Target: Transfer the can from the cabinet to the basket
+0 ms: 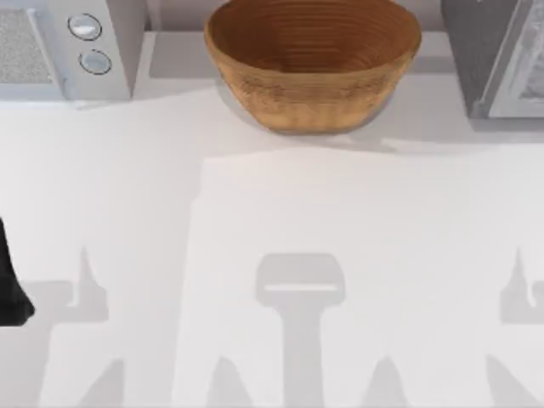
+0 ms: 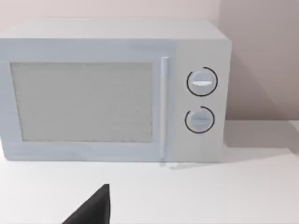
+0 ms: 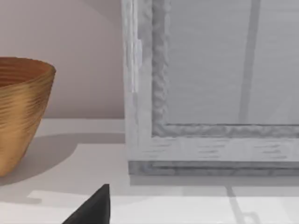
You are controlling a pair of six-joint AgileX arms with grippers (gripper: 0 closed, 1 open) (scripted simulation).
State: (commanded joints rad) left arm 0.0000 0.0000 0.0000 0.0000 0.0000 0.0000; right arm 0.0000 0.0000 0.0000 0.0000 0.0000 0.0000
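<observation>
No writing or brand can be read on anything. The left hand (image 1: 13,289) sits at the worktop's (image 1: 272,221) left edge; how far it is open cannot be told. The right arm is parked off to the right. The wicker basket (image 1: 313,64) stands at the back centre, well away from the left hand. The cabinet (image 1: 497,55), door shut, is at the back right, the white microwave (image 1: 68,47) at the back left. Worktop white, wall (image 3: 84,56) pale pinkish.

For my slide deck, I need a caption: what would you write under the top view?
Wicker basket at the table's far edge, between a white microwave and the grey cabinet.
</observation>
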